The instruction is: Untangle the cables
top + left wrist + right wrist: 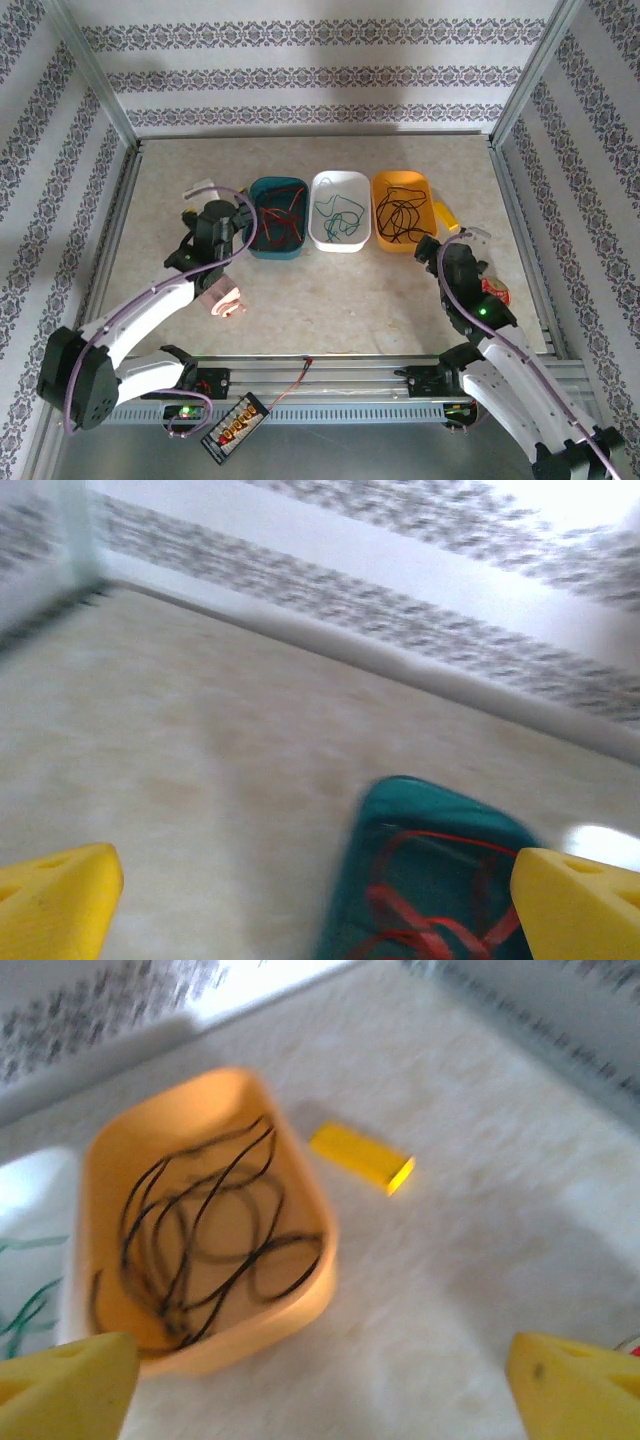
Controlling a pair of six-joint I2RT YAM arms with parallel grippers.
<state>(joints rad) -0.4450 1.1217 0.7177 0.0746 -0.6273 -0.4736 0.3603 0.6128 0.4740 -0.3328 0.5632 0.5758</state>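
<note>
Three tubs stand in a row at mid-table. Red cables (280,222) lie in the teal tub (277,181), green cables (338,210) in the white tub (340,245), and black cables (400,220) in the orange tub (400,177). My left gripper (222,205) hovers just left of the teal tub. In the left wrist view the left gripper (315,910) is open and empty, with the teal tub (440,795) and red cables (430,935) ahead on the right. My right gripper (437,243), open and empty (320,1390), sits near the orange tub (250,1330) and its black cables (200,1230).
A small yellow block (443,215) (362,1156) lies right of the orange tub. A pinkish object (222,300) rests on the table under the left arm. A red round item (497,293) sits by the right arm. A red-black lead with a circuit board (235,425) hangs off the front rail.
</note>
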